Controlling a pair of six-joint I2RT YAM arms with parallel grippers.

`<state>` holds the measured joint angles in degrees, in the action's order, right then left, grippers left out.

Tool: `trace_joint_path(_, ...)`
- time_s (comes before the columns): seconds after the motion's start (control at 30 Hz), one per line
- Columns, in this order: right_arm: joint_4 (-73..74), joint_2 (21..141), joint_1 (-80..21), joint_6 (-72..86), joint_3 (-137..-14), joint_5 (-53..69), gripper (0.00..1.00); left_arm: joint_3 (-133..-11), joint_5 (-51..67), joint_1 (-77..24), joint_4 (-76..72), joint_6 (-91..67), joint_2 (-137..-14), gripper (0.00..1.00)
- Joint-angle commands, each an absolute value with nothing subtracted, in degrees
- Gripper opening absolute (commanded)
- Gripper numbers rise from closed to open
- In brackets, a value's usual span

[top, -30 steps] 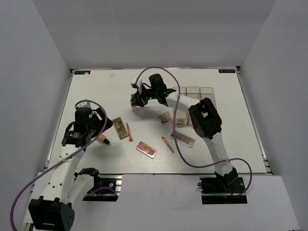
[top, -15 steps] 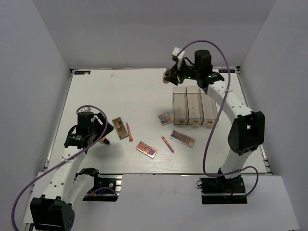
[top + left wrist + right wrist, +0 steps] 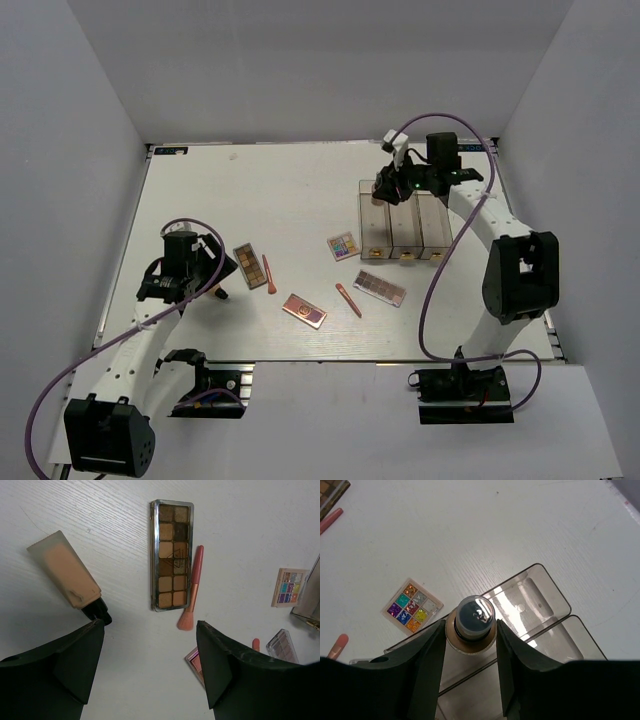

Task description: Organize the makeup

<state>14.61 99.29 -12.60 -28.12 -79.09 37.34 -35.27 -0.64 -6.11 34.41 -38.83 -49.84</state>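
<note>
Overhead: the right gripper (image 3: 386,188) hangs over the far-left end of the clear box (image 3: 432,222). The left gripper (image 3: 207,268) is well left of the box.

Left wrist: its jaws gape wide above a brown palette (image 3: 172,555) and a tube (image 3: 67,576).

Right wrist: its fingers clamp a small bottle (image 3: 475,616) upright over the box's rim.

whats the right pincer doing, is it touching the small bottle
Touching. The right wrist view shows the right pincer with both fingers pressed against the small bottle.
</note>
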Motion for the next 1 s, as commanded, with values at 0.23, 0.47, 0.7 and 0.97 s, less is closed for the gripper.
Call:
trace_joint_path(0.23, 9.76, 110.91, -12.74, -29.27, -88.05, 34.99, 0.00, -35.25, -0.53, -6.24, 34.89, -39.73, -47.64, 0.84)
trace_joint_path(0.47, 8.44, 116.71, -12.92, -31.29, -91.84, 33.58, 0.13, -36.03, -1.14, -6.24, 35.95, -39.99, -47.46, 0.84)
trace_joint_path(0.7, 8.96, 118.39, -12.83, -33.66, -91.76, 33.66, 0.47, -36.47, -1.41, -6.24, 36.21, -40.17, -47.72, 0.84)
trace_joint_path(0.97, 8.00, 119.71, -12.92, -34.28, -91.23, 33.57, 0.52, -37.00, -2.02, -6.24, 37.53, -40.78, -48.16, 0.84)
